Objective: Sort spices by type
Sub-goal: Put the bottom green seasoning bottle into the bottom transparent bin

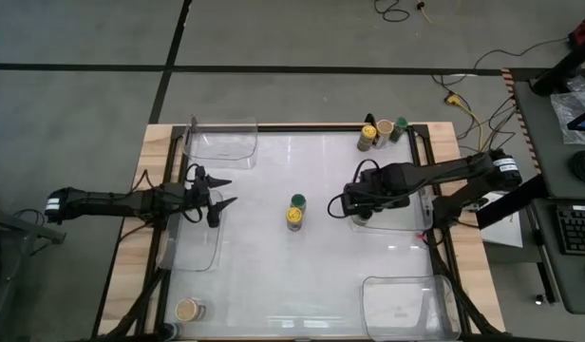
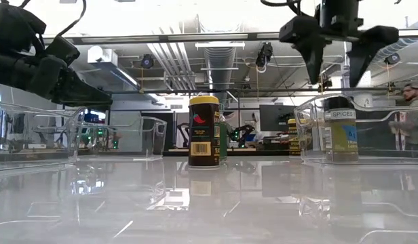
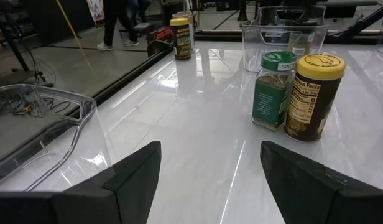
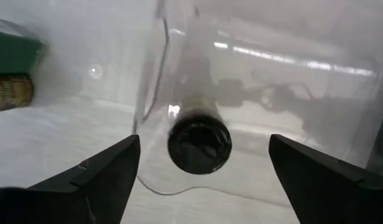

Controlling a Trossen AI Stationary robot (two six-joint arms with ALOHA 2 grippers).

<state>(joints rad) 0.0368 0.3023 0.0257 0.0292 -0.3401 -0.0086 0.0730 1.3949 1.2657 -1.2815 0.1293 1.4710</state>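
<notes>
Right pincer [image 4: 201, 171] spread wide above the black-lidded jar [image 4: 199, 144] — light, rigid, slick; best gripped across the lid.

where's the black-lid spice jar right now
The black-lid jar stands upright in the clear tray on the table's right side, directly under the open right tool.

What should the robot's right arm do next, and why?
Probably lift straight up and away. The right tool is open above the black-lidded jar, which stands by itself in the clear tray, so it looks let go. The green-lidded jar and yellow-lidded jar wait mid-table.
</notes>
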